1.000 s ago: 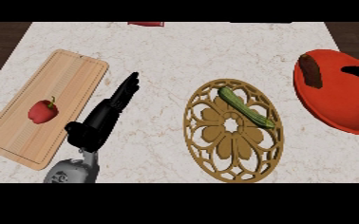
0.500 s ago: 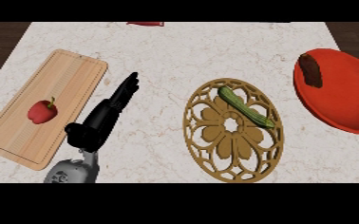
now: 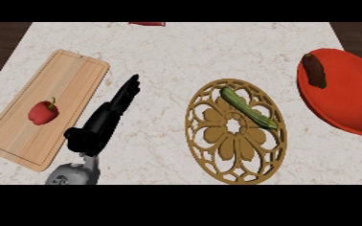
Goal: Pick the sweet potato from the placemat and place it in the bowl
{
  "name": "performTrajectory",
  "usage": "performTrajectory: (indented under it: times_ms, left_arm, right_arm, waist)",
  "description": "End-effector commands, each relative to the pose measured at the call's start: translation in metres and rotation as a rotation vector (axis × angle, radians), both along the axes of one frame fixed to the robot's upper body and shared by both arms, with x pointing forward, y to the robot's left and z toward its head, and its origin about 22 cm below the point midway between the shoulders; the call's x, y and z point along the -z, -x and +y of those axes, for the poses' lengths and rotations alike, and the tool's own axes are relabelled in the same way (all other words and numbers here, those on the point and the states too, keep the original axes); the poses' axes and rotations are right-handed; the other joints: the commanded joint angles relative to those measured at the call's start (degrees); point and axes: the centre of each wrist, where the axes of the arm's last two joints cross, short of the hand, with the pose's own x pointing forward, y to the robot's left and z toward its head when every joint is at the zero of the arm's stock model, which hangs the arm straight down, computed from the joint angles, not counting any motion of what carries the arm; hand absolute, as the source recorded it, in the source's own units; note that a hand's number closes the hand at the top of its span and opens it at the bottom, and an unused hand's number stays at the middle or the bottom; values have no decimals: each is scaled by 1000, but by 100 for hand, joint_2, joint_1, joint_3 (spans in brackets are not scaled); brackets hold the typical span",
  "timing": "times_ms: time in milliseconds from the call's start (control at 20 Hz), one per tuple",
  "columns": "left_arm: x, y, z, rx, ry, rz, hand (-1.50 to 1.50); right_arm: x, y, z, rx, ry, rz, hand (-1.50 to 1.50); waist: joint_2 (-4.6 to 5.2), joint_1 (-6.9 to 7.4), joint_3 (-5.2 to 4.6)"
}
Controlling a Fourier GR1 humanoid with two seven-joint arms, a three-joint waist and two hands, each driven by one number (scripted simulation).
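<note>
Lying in the red bowl (image 3: 338, 110) at the surface's (image 3: 176, 52) right edge, the brown sweet potato (image 3: 314, 70) was already placed. Your left robot hand (image 3: 106, 119) lay open, holding nothing. Note: mistaking the cucumber (image 3: 247, 107) on the placemat (image 3: 237, 167) could have prompted a wrong grasp.

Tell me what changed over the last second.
The black fingertip over the red bowl has gone out of view. The left hand lies open on the counter between the cutting board and the trivet, fingers straight, as before. The red pepper sits on the board, the green vegetable on the trivet, and the dark brown piece in the red bowl. The right hand is out of view.
</note>
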Motion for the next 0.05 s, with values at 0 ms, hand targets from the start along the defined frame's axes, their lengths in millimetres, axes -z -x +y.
performTrajectory:
  times_ms: [0]
  left_arm:
    - [-11,-5,10,-6,1,7,0]
  right_arm:
    - [-15,34,-18,-39,-13,-25,-150]
  waist:
    - [-6,-12,8]
